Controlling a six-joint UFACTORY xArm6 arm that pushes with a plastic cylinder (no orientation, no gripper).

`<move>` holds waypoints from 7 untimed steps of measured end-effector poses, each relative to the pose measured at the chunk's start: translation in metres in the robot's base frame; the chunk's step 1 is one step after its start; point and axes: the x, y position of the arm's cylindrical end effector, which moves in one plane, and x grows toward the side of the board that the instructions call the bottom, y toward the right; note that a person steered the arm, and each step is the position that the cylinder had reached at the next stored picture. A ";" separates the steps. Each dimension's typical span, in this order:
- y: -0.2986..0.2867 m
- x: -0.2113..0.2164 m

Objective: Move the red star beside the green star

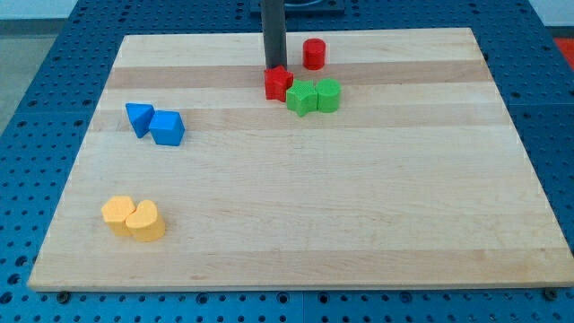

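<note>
The red star [278, 83] lies near the view's top centre of the wooden board [296, 224]. It touches the left side of the green star [301, 97]. A second green block [328, 95], rounded, sits against the green star's right side. My tip [273, 68] is at the red star's top edge, touching or just behind it. The dark rod rises straight up out of the view.
A red cylinder [313, 54] stands just right of the rod, near the view's top. A blue triangle [139, 117] and a blue cube [167, 127] sit at the left. Two yellow blocks [133, 218] sit touching at the bottom left.
</note>
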 end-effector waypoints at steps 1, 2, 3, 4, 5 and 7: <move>-0.008 0.015; -0.023 0.033; -0.032 0.036; -0.032 0.036; -0.032 0.045; -0.032 0.060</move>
